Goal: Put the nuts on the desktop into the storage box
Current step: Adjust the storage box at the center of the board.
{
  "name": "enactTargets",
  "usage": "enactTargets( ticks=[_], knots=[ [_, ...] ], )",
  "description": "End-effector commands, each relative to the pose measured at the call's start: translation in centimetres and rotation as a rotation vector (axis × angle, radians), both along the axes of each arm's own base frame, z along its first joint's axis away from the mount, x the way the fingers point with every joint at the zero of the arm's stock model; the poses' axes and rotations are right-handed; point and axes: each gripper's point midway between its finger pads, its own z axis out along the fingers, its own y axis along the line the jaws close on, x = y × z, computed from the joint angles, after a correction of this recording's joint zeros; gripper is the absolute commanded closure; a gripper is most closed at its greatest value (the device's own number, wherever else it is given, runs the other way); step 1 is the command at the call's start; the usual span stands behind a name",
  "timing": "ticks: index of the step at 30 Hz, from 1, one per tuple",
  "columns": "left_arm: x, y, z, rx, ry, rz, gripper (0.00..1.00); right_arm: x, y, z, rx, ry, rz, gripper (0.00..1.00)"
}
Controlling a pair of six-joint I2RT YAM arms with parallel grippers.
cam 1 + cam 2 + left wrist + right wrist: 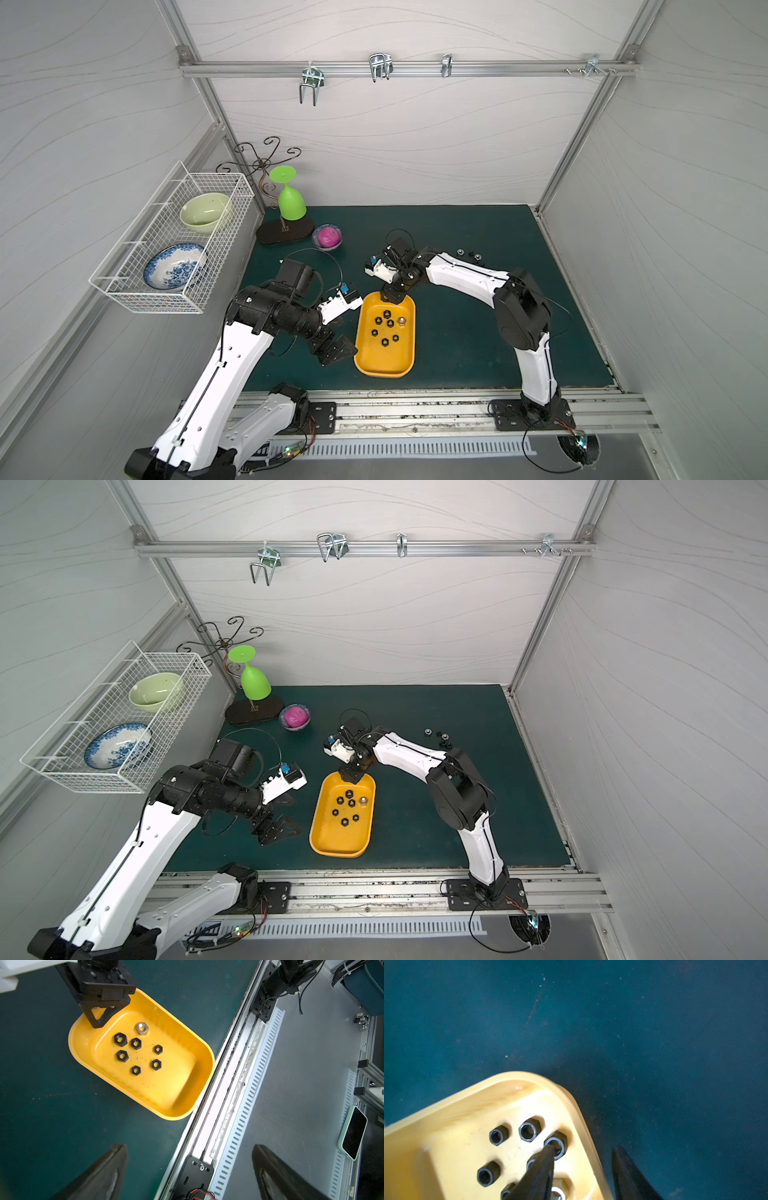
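Seven nuts (136,1043), six black and one silver nut (142,1028), lie flat with their holes facing up inside the storage box (172,1086). They are gathered in the half of the box farther from the robot bases. The storage box rests on the desktop (457,353) with its long axis running from the mat's front edge toward the back wall, slightly tilted, and its near end lies close to that front edge. The right gripper (392,297) hangs over the box's far end, pointing downward. In the right wrist view its jaws stand partly apart with nothing between them: one finger (537,1172) is above the nuts inside the box, the other finger (629,1169) is outside the rim, over the mat. The left gripper (338,353) hovers high above the mat, off to the left of the box, jaws spread wide and empty. A small cluster of loose nuts (471,254) sits on the desktop well beyond the box's far end and off to its right, past the right forearm; which way they face is too small to tell.
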Motion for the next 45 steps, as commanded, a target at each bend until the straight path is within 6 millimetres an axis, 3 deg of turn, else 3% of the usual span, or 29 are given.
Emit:
enactTargets(
  ticks=[1, 3, 10, 17, 22, 27, 33, 38, 45],
  knots=[
    [0.4, -0.3, 0.3, -0.026, -0.004, 0.007, 0.02, -0.2, 0.1, -1.2, -0.013, 0.044, 0.040, 0.67],
    [0.5, -0.4, 0.2, -0.028, 0.000, 0.009, 0.02, -0.8, 0.3, -1.2, -0.012, 0.080, 0.051, 0.80],
    [0.7, -0.3, 0.0, -0.021, 0.007, 0.016, 0.02, -1.6, -1.8, -0.8, -0.058, 0.083, -0.011, 0.96],
    [0.9, -0.4, 0.0, -0.024, 0.012, 0.019, 0.02, -3.2, -6.2, 0.2, -0.097, 0.095, -0.176, 0.98],
    [1.3, -0.6, 0.1, -0.029, 0.017, 0.027, 0.02, -2.7, -12.6, 0.0, -0.182, 0.109, -0.499, 1.00],
    [1.7, -0.7, 0.1, -0.032, 0.019, 0.033, 0.02, -4.4, -17.1, -0.3, -0.175, 0.149, -0.755, 1.00],
    [2.4, -1.0, 0.0, -0.037, 0.031, 0.045, 0.02, -7.1, -19.8, -0.7, -0.120, 0.199, -0.944, 1.00],
    [2.6, -1.1, 0.0, -0.038, 0.036, 0.047, 0.02, -8.4, -22.8, 0.1, -0.087, 0.134, -1.056, 1.00],
    [2.6, -1.1, 0.1, -0.042, 0.036, 0.047, 0.02, -9.7, -26.6, 2.0, -0.044, 0.079, -1.064, 1.00]
  ],
)
